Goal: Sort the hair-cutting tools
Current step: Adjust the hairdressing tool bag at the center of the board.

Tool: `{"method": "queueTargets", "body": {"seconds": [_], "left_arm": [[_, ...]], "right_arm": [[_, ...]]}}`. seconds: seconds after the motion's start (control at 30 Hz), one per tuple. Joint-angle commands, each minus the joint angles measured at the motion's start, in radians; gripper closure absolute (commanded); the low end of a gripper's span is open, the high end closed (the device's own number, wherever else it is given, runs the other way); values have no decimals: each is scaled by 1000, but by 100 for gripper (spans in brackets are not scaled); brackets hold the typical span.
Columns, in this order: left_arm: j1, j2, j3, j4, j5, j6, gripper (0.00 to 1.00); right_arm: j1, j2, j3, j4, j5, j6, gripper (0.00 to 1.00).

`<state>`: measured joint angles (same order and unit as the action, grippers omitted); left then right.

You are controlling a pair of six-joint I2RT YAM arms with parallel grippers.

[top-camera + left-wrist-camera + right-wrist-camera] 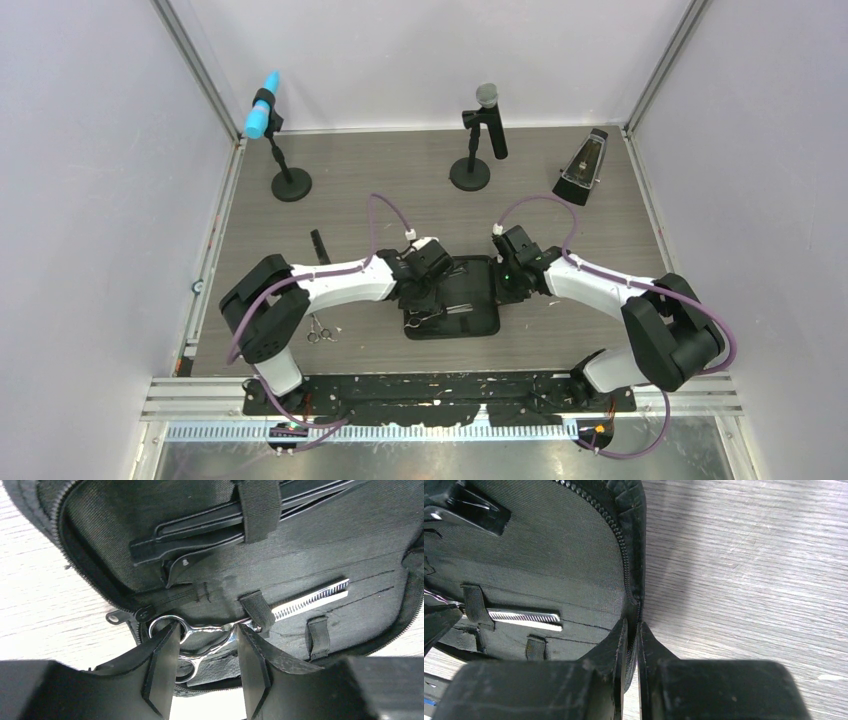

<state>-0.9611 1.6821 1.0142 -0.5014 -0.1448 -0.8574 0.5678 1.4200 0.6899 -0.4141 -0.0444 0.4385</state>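
Note:
The black zip case lies open in the middle of the table. Silver scissors rest inside it, their toothed blade tucked under an elastic strap; the blade also shows in the right wrist view. My left gripper is open, its fingers straddling the scissors' handles. Thin black hair clips sit under another strap higher up. My right gripper is shut on the case's zipped right rim. A second pair of scissors lies on the table left of the case.
A thin black piece, comb or clip, lies left of the case. At the back stand a blue-headed microphone, a grey-headed microphone and a metronome. White walls close in the sides.

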Motion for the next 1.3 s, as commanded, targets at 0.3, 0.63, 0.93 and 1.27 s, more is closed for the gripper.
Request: {"method": "queueTargets", "body": {"seconds": [0.3,0.63,0.93,1.27], "left_arm": [[-39,67,140,96,94,51,53],[-35,42,117,140,6,-43,53],[-31,-86,40,165,-54,-38,45],[7,-333,-88,74,-128,-36,33]], "right_arm": [[41,45,-25,66,-72,-4,95],[46,58,-26,85,-80,5,95],[46,29,-4,60,-41,-14,94],[46,-34,91,-43,34,-77,64]]}}
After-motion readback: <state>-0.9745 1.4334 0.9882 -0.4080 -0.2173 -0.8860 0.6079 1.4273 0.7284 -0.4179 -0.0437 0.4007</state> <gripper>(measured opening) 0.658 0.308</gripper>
